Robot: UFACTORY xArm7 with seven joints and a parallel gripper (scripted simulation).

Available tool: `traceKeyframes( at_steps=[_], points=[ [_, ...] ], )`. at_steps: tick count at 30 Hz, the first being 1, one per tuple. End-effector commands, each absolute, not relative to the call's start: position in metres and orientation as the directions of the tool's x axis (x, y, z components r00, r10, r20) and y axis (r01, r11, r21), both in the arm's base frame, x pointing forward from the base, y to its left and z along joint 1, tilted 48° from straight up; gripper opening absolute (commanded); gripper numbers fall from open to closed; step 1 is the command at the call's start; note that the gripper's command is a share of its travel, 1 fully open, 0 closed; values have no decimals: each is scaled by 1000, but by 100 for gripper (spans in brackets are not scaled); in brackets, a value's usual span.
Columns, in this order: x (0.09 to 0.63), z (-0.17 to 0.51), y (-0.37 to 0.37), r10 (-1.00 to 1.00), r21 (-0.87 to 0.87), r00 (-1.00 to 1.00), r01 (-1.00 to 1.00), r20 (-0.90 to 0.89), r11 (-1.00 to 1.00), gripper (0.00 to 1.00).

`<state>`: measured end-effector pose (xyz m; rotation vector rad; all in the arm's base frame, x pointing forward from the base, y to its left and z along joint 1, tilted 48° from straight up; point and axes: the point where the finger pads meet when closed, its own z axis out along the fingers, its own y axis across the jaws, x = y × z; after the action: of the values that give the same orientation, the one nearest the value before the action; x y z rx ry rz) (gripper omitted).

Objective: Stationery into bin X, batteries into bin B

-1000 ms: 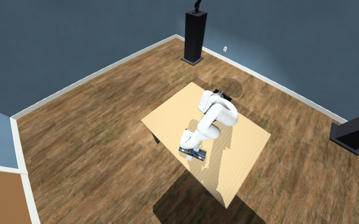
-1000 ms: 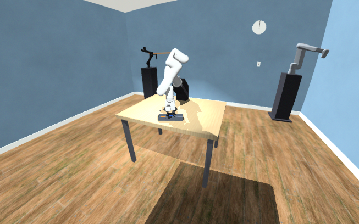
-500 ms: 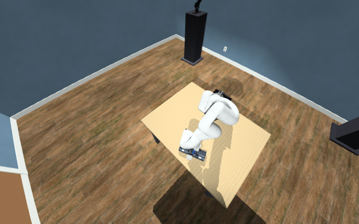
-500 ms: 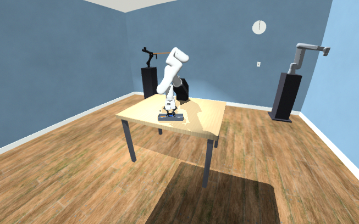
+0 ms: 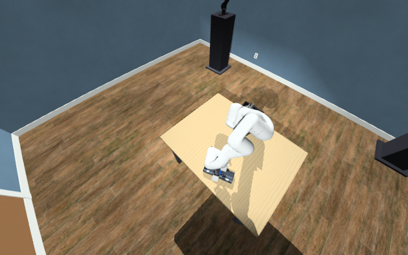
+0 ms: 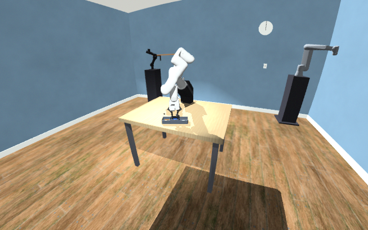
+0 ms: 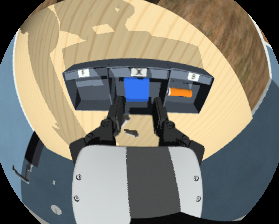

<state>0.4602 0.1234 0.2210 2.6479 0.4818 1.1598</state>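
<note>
Three joined dark grey bins stand in a row on the table. In the wrist view bin F [image 7: 92, 95] is at the left, bin X [image 7: 138, 72] in the middle and bin B [image 7: 193, 76] at the right. A blue block-like thing [image 7: 136, 89] [image 6: 175, 119] lies in bin X. An orange battery with a pale end [image 7: 181, 92] [image 6: 167, 119] lies in bin B. My gripper [image 7: 137, 104] [image 6: 174, 116] is partly open at bin X, one finger on each side of the blue thing, not seen pressing on it. In the top view the arm hides most of the gripper.
A small grey thing [image 7: 131, 132] lies on the table [image 5: 192, 126] [image 6: 147, 114] on the arm's side of bin X, seen between the fingers. A small dark thing [image 6: 164, 114] lies behind the bins. The bins stand near a table edge.
</note>
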Motion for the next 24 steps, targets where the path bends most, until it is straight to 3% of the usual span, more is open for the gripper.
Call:
traceKeyframes(
  at_steps=[1, 11, 12, 24],
  points=[
    [454, 227, 124, 377, 318, 637, 210, 673, -924, 47],
    [454, 227, 124, 377, 318, 637, 211, 673, -924, 47],
    [451, 230, 124, 377, 318, 637, 211, 673, -924, 100],
    [416, 262, 128, 377, 318, 637, 211, 673, -924, 100]
  ],
)
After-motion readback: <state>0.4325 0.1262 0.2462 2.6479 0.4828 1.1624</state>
